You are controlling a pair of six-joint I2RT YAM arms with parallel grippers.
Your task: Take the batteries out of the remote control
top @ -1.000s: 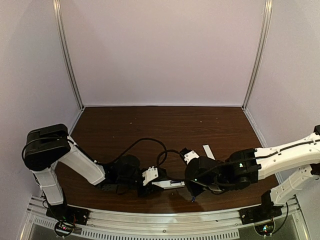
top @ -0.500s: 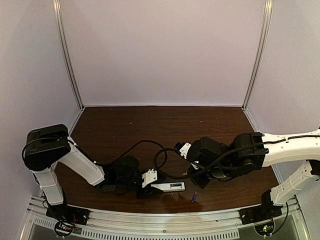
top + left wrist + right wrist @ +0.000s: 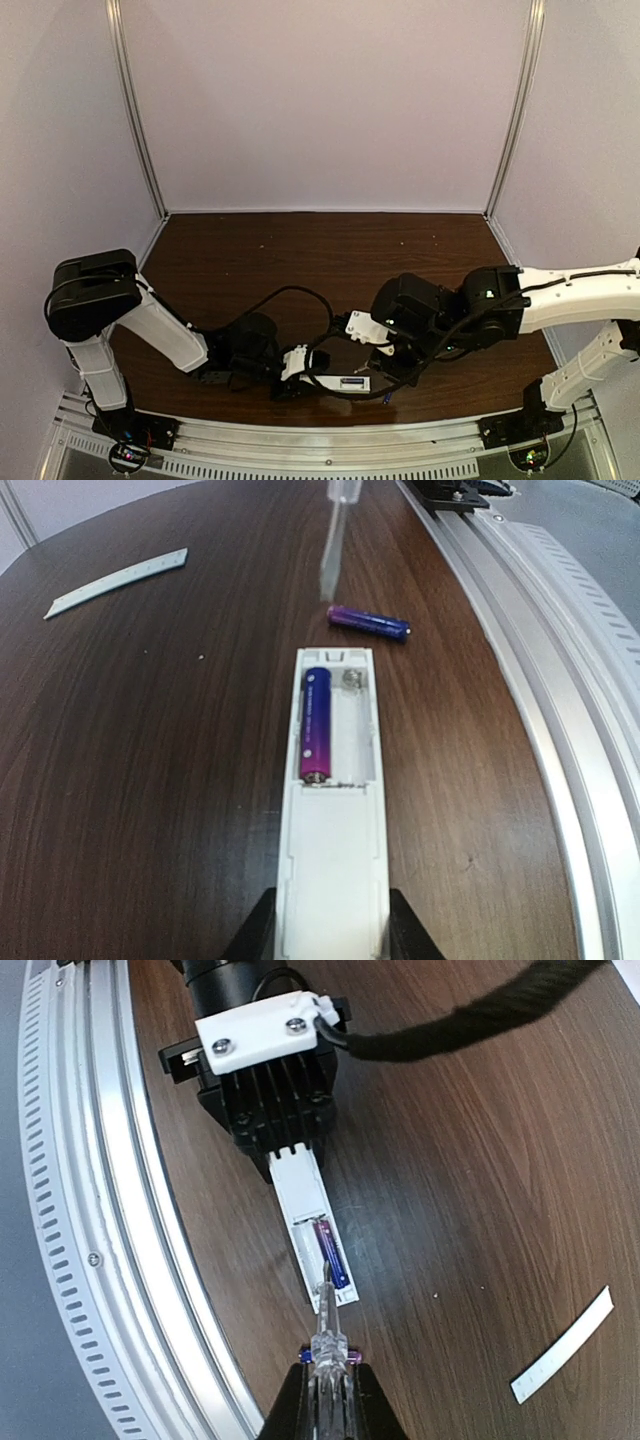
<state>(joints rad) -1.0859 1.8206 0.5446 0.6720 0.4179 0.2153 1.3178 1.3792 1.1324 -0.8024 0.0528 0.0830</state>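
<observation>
Left wrist cam: left gripper [image 3: 330, 925] is clamped on the near end of the remote [image 3: 335, 810], which lies flat on the table [image 3: 150, 740] w/ its recess facing up and one battery [image 3: 317, 725] sitting in the left slot. 2nd battery [image 3: 368, 622] is loose on the wood just past the remote's far end, btw it and the rail [image 3: 560, 680]. Right gripper [image 3: 325, 1400] is squeezing a screwdriver [image 3: 328, 1332], tip down at the far end of the recess (cant tell if it's touching), and the cover strip [image 3: 562, 1345] lies well apart.
</observation>
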